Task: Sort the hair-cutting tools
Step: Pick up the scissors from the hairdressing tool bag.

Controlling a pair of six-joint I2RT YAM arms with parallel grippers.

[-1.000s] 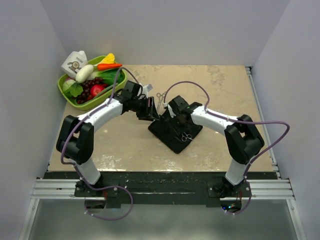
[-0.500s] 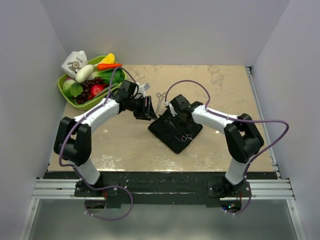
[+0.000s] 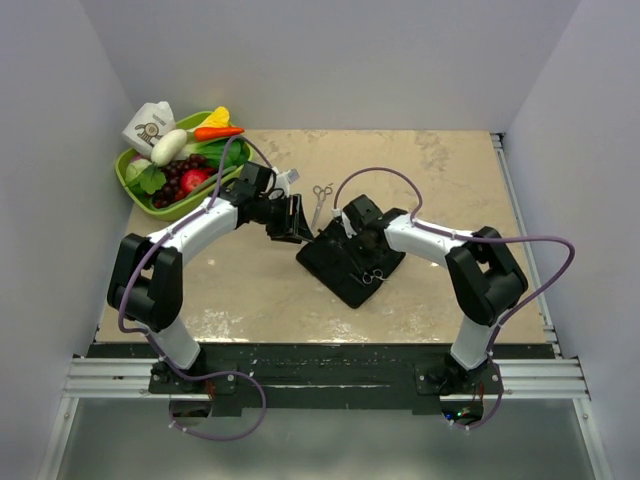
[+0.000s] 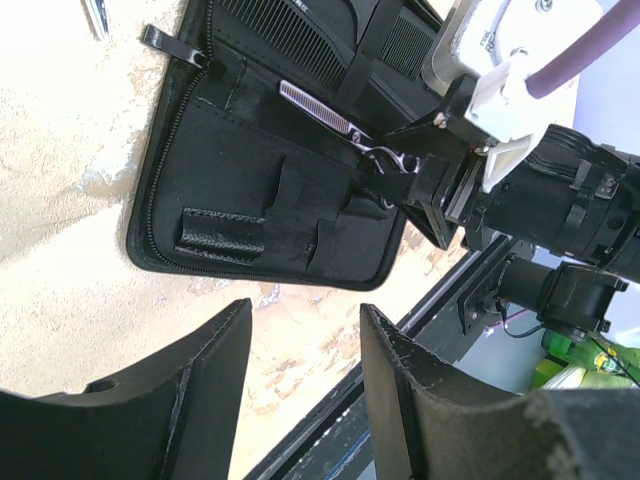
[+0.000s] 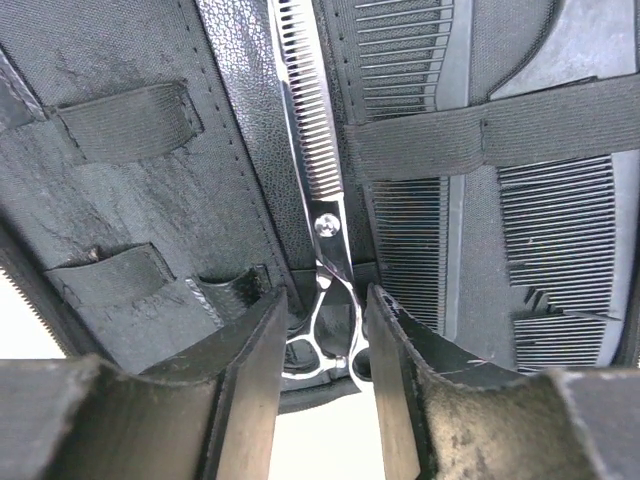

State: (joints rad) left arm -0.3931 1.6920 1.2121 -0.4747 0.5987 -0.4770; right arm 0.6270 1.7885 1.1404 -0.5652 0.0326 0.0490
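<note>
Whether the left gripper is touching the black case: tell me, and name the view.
Apart. The left wrist view shows the left gripper, jaws open, ending short of the black case, with a strip of bare table between them.

Looking steeply down from above and behind the arm bases over the whole table (image 3: 440, 170). Riding the left wrist, low, angled across the open case (image 4: 250, 190) toward the right arm (image 4: 540, 200). Pressed close over that same case from the right wrist, along the scissors (image 5: 312, 150).
</note>
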